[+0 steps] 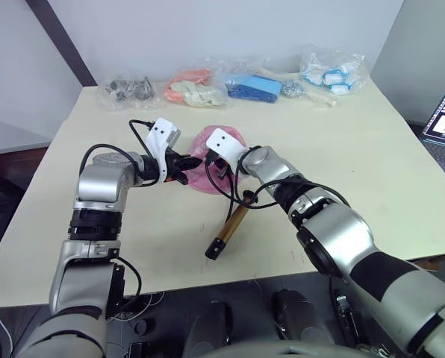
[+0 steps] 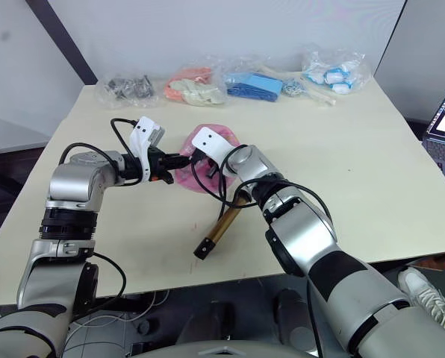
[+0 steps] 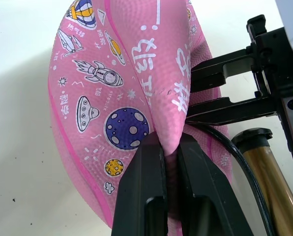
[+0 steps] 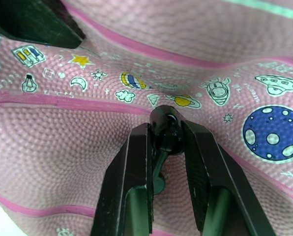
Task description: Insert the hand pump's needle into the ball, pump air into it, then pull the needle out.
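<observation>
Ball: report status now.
Left pincer pinching a fold of the limp pink ball. Right pincer clamped on the needle fitting, pressed against the ball. Pump lying on the table.

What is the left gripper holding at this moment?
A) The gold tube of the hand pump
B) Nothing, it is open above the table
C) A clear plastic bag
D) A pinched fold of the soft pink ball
D: in the left wrist view the left gripper is closed on a fold of the ball; the hand pump lies on the table.
</observation>
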Robot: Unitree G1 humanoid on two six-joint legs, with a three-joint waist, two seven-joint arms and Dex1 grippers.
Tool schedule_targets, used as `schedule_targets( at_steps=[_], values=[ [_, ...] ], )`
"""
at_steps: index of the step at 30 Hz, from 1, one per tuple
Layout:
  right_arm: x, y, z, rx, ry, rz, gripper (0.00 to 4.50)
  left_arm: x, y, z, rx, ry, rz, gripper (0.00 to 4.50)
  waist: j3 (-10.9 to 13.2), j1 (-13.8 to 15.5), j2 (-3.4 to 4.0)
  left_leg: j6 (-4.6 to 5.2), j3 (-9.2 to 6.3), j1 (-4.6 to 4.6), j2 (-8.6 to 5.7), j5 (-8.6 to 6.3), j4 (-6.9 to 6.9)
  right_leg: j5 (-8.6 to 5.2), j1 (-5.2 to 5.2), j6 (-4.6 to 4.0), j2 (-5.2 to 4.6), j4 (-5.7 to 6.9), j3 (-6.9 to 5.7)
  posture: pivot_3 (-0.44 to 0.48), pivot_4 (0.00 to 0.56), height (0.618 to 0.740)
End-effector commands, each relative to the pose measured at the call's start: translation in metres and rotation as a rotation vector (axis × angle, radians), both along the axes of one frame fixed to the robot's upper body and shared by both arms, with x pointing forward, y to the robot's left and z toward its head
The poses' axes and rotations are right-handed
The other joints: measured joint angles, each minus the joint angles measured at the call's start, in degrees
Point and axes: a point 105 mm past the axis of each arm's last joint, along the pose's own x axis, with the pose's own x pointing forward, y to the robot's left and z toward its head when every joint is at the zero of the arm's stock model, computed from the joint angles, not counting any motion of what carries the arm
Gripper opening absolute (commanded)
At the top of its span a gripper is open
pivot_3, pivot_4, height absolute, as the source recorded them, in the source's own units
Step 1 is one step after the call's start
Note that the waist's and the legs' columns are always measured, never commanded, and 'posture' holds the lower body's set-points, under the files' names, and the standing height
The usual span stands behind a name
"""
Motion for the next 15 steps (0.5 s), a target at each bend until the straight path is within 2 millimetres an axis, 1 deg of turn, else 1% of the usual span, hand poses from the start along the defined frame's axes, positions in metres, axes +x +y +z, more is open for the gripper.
schedule_targets(
  at_steps=[1,5,8,12,14,15],
  values=[
    [-0.042,0.015,-0.068,-0.048,0.233,-0.039,0.37,-0.012,-0.015,-0.017,-0.033,0.077,-0.095,0.0,0.0,0.0,0.0,0.0,0.0,0.0,0.0,0.0,0.0,0.0,0.0,0.0,0.0,0.0,0.0,0.0,0.15,0.74],
    [-0.044,0.017,-0.069,-0.04,0.247,-0.042,0.37,-0.015,-0.018,-0.016,-0.034,0.069,-0.116,0.0,0.0,0.0,0.0,0.0,0.0,0.0,0.0,0.0,0.0,0.0,0.0,-0.01,-0.01,0.0,0.0,0.0,0.15,0.74],
    [-0.047,0.022,-0.066,0.033,0.303,-0.066,0.37,-0.017,-0.022,-0.014,-0.053,0.068,-0.125,0.0,0.0,0.0,0.0,0.0,0.0,-0.01,0.0,0.0,0.0,0.0,0.0,-0.01,-0.01,-0.01,0.0,0.0,0.15,0.74],
    [-0.042,0.012,-0.071,-0.151,0.168,0.002,0.37,-0.016,-0.021,-0.011,-0.061,0.058,-0.117,0.0,0.0,0.0,0.02,0.0,0.0,-0.01,0.0,0.0,0.0,0.0,0.0,-0.01,0.0,-0.02,0.0,0.0,0.15,0.74],
    [-0.041,0.011,-0.072,-0.195,0.131,0.026,0.37,-0.016,-0.02,-0.011,-0.063,0.056,-0.113,0.0,0.0,0.0,0.02,0.0,0.0,-0.01,0.0,0.0,0.0,-0.01,0.0,-0.01,0.0,-0.04,0.0,0.0,0.15,0.74],
    [-0.042,0.012,-0.072,-0.185,0.14,0.026,0.37,-0.016,-0.02,-0.011,-0.065,0.055,-0.112,0.0,0.0,0.0,0.02,0.0,0.01,0.0,0.0,0.0,0.0,-0.01,0.02,0.0,0.0,-0.04,0.01,0.0,0.15,0.74]
  ],
)
